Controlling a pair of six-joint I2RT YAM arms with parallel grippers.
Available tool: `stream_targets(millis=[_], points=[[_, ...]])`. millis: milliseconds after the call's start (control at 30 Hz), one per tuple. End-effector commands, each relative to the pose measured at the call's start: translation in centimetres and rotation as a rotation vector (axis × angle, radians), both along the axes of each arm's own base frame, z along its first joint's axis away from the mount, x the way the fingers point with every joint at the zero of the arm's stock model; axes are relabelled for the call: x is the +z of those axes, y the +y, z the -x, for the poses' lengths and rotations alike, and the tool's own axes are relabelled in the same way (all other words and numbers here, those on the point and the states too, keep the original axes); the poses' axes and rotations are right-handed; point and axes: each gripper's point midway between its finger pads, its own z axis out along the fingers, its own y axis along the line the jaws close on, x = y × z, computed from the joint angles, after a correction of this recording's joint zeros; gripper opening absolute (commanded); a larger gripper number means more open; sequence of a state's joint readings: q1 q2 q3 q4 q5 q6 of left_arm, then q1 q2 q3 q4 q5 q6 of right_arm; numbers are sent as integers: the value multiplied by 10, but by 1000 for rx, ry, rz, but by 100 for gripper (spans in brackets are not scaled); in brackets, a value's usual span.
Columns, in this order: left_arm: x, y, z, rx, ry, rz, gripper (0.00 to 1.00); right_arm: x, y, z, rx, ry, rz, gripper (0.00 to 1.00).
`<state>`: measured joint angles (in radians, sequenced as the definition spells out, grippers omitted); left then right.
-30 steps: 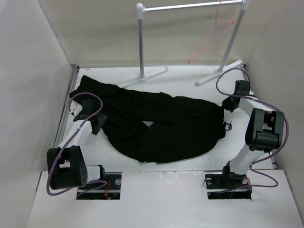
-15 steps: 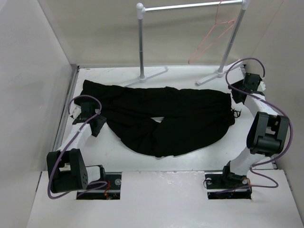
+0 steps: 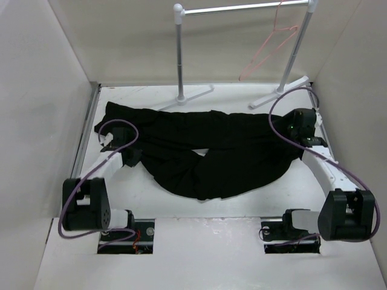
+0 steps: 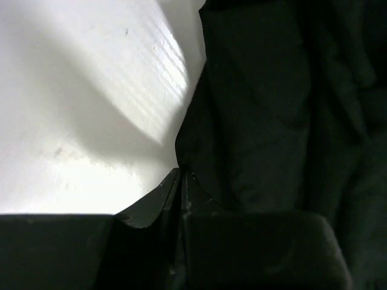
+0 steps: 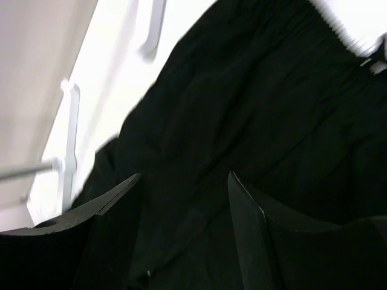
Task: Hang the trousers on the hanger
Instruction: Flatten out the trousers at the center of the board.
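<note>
Found the trousers [image 3: 211, 151] spread flat on the white table [image 3: 145, 193], in the middle of it, between the two arms. Noted the long axis running left to right, slightly askew: waist end toward the right edge, leg ends toward the far left corner. Saw one leg stretched along the far side and the other bent back toward the near edge, bulging out in a rounded lobe.

Saw the hanger [image 3: 269, 45] well apart from the cloth, hooked on the rail of the rack [image 3: 179, 54] near its right post, hanging at a slant with the hook uppermost.

Found the left gripper [image 3: 130, 158] low at the near left border of the trousers, fingers [image 4: 145, 211] clenched together. Saw in its wrist view the tips meeting right at the cloth's edge, against the bright tabletop; could not tell of any fold pinched between them.

Found the right gripper [image 3: 296, 124] above the waist end, jaws released and standing apart, nothing between them — only black fabric and its gathered waistband beneath in the wrist view.
</note>
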<state>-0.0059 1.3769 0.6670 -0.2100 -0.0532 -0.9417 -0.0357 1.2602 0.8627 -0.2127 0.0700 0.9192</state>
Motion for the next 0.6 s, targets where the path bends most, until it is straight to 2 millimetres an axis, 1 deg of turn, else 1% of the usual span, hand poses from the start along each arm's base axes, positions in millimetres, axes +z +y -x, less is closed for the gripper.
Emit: stream_targets(millis=[0, 33, 100, 167, 200, 300, 367, 400, 433, 467, 567], points=[[83, 6, -16, 49, -186, -19, 1, -4, 34, 14, 109, 5, 19, 64], [104, 9, -9, 58, -206, -45, 0, -15, 41, 20, 127, 31, 21, 64], [135, 15, 8, 75, -236, -81, 0, -43, 49, 30, 146, 100, 1, 64], [159, 20, 32, 92, -247, -108, 0, -62, 52, 36, 153, 145, -17, 64], [169, 21, 45, 96, -242, -110, 0, -67, 53, 39, 160, 156, -26, 64], [198, 33, 79, 121, -220, -154, 2, -70, 54, 41, 165, 155, -31, 64], [209, 39, 98, 131, -190, -192, 4, -74, 55, 44, 174, 167, -25, 64], [210, 42, 106, 132, -166, -214, 4, -78, 54, 46, 174, 176, -28, 64], [206, 45, 112, 132, -143, -235, 4, -82, 54, 48, 175, 189, -35, 64], [197, 49, 117, 140, -113, -260, 4, -86, 52, 50, 170, 199, -44, 64], [152, 55, 135, 152, -2, -294, 5, -86, 47, 54, 156, 196, -63, 64]])
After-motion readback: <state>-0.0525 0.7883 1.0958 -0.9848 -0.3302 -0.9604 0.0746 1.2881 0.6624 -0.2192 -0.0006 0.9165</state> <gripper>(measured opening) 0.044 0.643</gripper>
